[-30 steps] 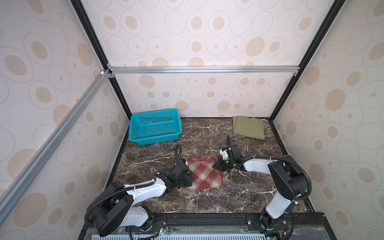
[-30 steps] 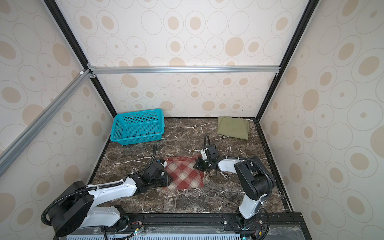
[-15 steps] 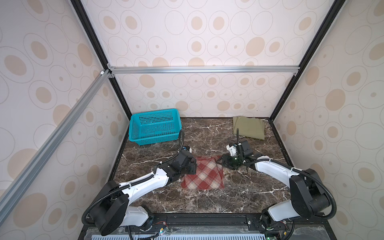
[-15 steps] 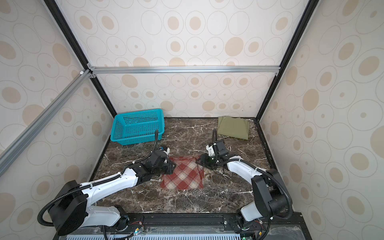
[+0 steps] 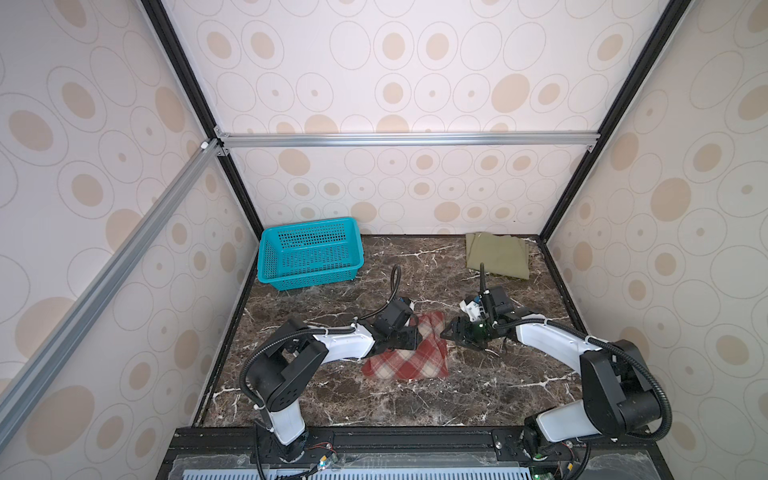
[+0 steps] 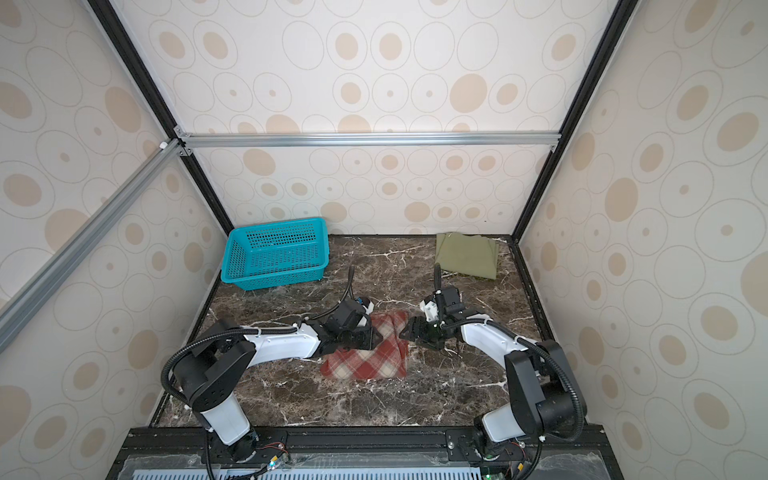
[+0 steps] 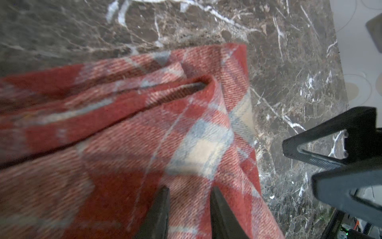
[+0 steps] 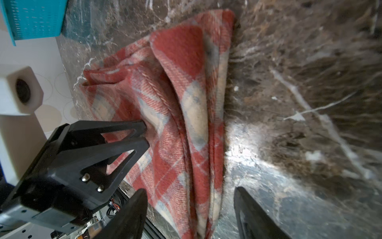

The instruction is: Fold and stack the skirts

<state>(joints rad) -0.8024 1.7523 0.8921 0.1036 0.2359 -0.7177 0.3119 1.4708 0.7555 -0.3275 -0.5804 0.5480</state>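
Woolly red-and-cream plaid skirt [image 5: 415, 362], folded roughly square, lies mid-frame on the veined marble bench [image 5: 415, 401]; left tool [image 7: 189, 198] hovers part open over it, right tool [image 8: 189, 194] spread.

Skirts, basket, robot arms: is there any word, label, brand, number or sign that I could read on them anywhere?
No text can be read in any view.
Plaid skirt: checked pattern only, no tag showing.
Green skirt: plain cloth, no tag showing.
Basket: bare plastic, no mark.
Left arm and right arm: no print that can be made out.
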